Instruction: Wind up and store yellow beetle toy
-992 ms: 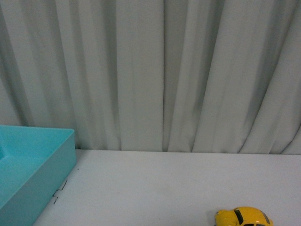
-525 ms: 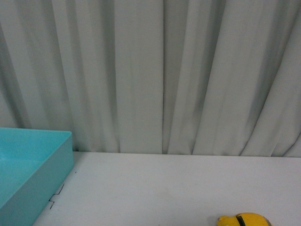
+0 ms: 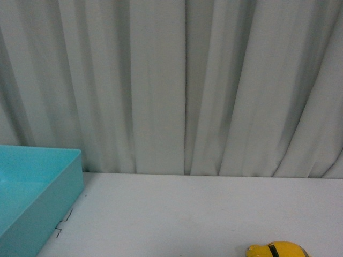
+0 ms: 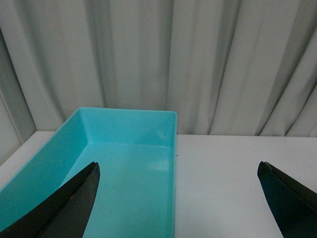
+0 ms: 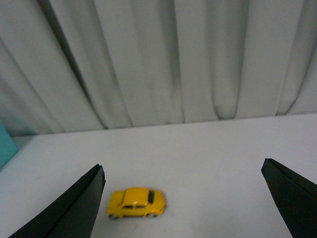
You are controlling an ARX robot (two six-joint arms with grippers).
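Left gripper (image 4: 178, 166): jaws wide apart, empty, above teal bin (image 4: 124, 126) and white table (image 4: 223, 188). Right gripper (image 5: 183, 165): spread too, holding nothing. Yellow beetle toy (image 5: 136, 202) on table ahead of it, well apart from bin.

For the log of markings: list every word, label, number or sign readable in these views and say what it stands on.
None can be read.
The yellow beetle toy: no lettering shows; it is small and blurred.
The turquoise bin: plain walls, no label.
The table: only a small dark zigzag mark near the bin, not a letter or number.
The curtain: plain.
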